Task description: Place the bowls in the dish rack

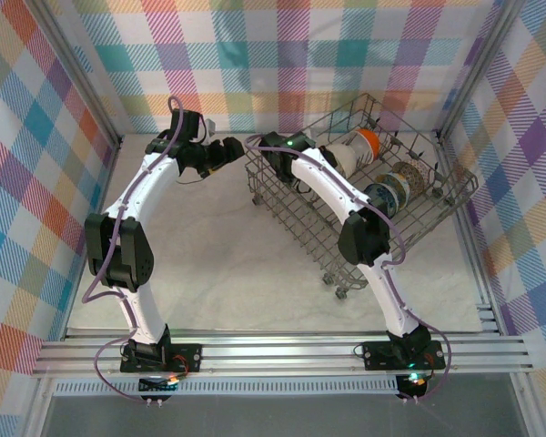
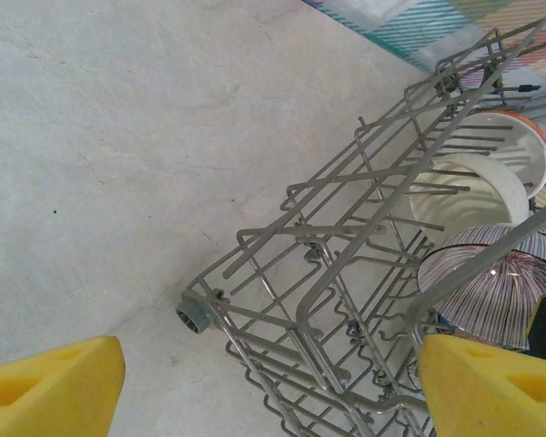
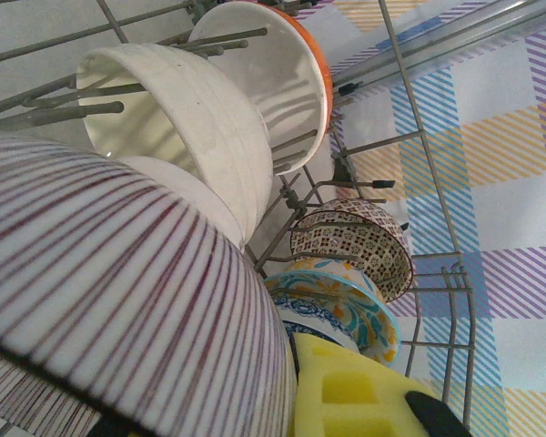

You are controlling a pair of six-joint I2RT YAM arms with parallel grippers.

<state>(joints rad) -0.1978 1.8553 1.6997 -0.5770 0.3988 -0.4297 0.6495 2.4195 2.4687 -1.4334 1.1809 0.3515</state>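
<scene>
**Bowls mostly racked, striped one in my grip**

My right gripper [image 3: 296, 401] looks clamped on the rim of the striped bowl [image 3: 118, 300]. One yellow pad [image 3: 346, 391] sits hard against it, and the other finger is hidden. That bowl hangs inside the rack [image 1: 405, 225] at its left end, and I judge it is not yet seated between tines. Just beyond it the white bowl [image 3: 182, 118] and the orange bowl [image 3: 291, 73] stand on edge. The brown-patterned bowl [image 3: 355, 246] and the floral bowl [image 3: 337, 305] are in the next row. My left gripper [image 2: 271, 387] is spread wide and holds nothing, hovering just outside the rack's left corner.

The white bowl is very close, so a tilted release could knock ceramic on ceramic or leave the rim riding on a tine. The rack is on wheels, so pushing down could roll it, and nothing steadies it.

The table [image 1: 237, 264] is pale and matte, and plaid walls [image 1: 36, 137] close it in on three sides.
</scene>
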